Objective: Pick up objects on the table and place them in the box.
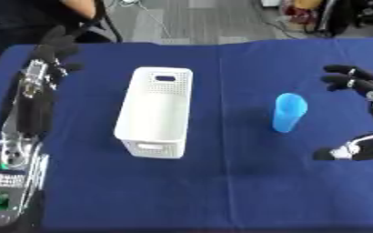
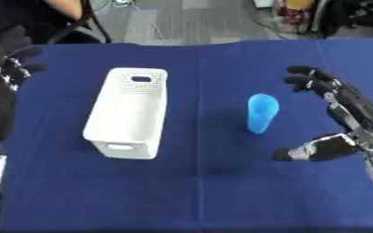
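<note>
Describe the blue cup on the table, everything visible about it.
The blue cup is a plain light-blue tumbler, plastic by its look, with no handle or markings visible. It stands upright on the dark blue tablecloth, slightly tilted in the view, to the right of the white box with a clear gap between them. The right hand is open beside it, fingers above and thumb below, not touching it. Some of its inside can be seen.
</note>
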